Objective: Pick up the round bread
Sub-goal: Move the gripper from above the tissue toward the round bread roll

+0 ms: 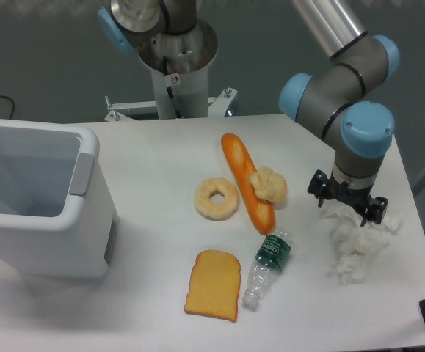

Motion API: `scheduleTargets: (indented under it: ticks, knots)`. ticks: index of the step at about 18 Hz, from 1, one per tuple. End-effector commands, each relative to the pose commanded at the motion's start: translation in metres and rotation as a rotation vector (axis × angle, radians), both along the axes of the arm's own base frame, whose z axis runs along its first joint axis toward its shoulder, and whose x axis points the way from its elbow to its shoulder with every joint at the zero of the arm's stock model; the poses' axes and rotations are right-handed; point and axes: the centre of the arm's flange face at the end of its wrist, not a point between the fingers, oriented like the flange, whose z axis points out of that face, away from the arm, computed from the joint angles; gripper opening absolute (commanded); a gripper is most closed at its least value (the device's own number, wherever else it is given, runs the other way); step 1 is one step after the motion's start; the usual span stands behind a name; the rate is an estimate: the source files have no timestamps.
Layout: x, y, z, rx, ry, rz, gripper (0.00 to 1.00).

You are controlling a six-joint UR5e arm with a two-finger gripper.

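One white bin (40, 198) sits far left of the pincer on the bench (153, 147). We see a toast slice (213, 285) and ring bread (216, 199) well left, then the baguette (247, 182) and a plastic bottle (267, 268). The round bread (269, 185) is near the pincer's left, touching the baguette. The pincer (348, 213) hangs over crumpled tissue (359, 246); it is open and holds nothing.

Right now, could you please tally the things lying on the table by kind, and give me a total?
Bread items: 4 (round bread, baguette, ring-shaped bread, toast slice)
Plastic bottles: 1 (bottle)
White bins: 1 (bin)
Crumpled white material: 1 (crumpled heap, under the gripper)
Total: 7
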Motion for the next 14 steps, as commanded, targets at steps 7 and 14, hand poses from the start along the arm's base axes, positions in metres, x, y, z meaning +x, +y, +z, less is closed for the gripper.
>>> scheduleTargets:
  ticks: [7,14]
  knots:
    - [0.034,-0.010,-0.025,-0.029,-0.059,0.049,1.00]
    - [0.101,-0.008,-0.037,-0.057,-0.117,0.078,1.00]
